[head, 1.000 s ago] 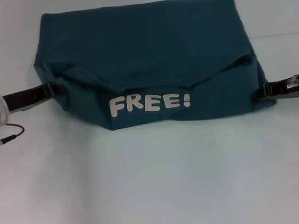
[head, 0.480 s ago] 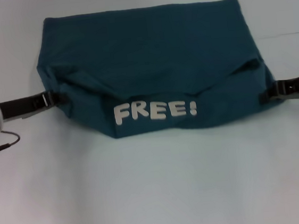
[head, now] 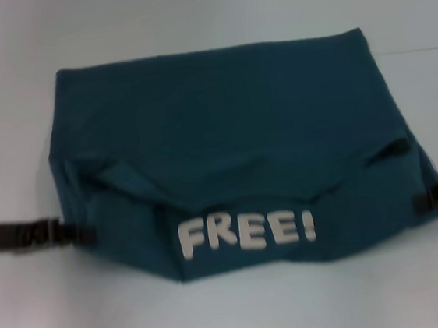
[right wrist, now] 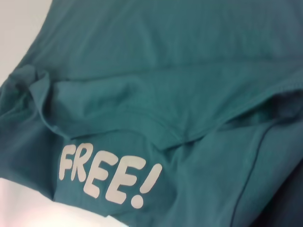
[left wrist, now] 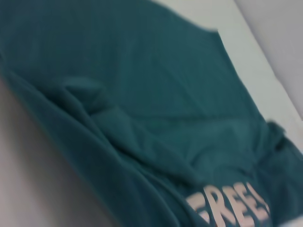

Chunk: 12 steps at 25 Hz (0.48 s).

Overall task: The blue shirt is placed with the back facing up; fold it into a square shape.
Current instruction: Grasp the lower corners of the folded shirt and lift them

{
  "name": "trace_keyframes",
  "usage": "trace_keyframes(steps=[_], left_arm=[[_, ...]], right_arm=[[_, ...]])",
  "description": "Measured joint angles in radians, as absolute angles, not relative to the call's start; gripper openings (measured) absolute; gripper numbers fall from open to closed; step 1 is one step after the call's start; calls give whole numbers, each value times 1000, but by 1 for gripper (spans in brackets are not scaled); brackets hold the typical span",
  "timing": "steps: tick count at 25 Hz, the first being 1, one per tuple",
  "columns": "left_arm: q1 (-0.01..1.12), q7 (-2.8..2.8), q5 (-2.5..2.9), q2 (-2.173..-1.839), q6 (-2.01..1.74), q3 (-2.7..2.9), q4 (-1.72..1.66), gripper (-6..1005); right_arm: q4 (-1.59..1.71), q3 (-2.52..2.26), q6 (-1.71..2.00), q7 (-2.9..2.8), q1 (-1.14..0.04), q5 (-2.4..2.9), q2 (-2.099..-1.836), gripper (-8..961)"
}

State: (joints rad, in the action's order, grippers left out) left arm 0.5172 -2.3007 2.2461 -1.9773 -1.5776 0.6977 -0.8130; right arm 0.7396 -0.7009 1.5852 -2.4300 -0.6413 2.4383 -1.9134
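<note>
The blue shirt (head: 223, 132) lies partly folded on the white table (head: 219, 313). Its near part is turned up, so the white lettering "FREE!" (head: 246, 232) shows at the front. My left gripper (head: 81, 232) is shut on the shirt's left side edge. My right gripper (head: 420, 201) is shut on the right side edge. Both hold the cloth low, near the table. The shirt fills the left wrist view (left wrist: 142, 94) and the right wrist view (right wrist: 165, 71), where the lettering (right wrist: 106, 177) shows again. Neither wrist view shows its own fingers.
The white table surface (head: 10, 115) surrounds the shirt on all sides. A faint seam or table edge (head: 419, 50) runs at the far right. Nothing else stands on the table.
Both grippers and the shirt have moved toward me. The arms have drawn back, so only their black fingers show at the frame's sides. The folded part with the lettering came nearer too.
</note>
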Motion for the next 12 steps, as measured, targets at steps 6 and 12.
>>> trace_keyframes(steps=[6, 12], left_arm=[[495, -2305, 2369, -1975, -1748, 643, -828, 80], [456, -2327, 2432, -1981, -1794, 626, -867, 84]], right_arm=[[739, -711, 1685, -2423, -606, 2469, -1910, 87], [736, -710, 1748, -2399, -577, 2482, -1914, 86]])
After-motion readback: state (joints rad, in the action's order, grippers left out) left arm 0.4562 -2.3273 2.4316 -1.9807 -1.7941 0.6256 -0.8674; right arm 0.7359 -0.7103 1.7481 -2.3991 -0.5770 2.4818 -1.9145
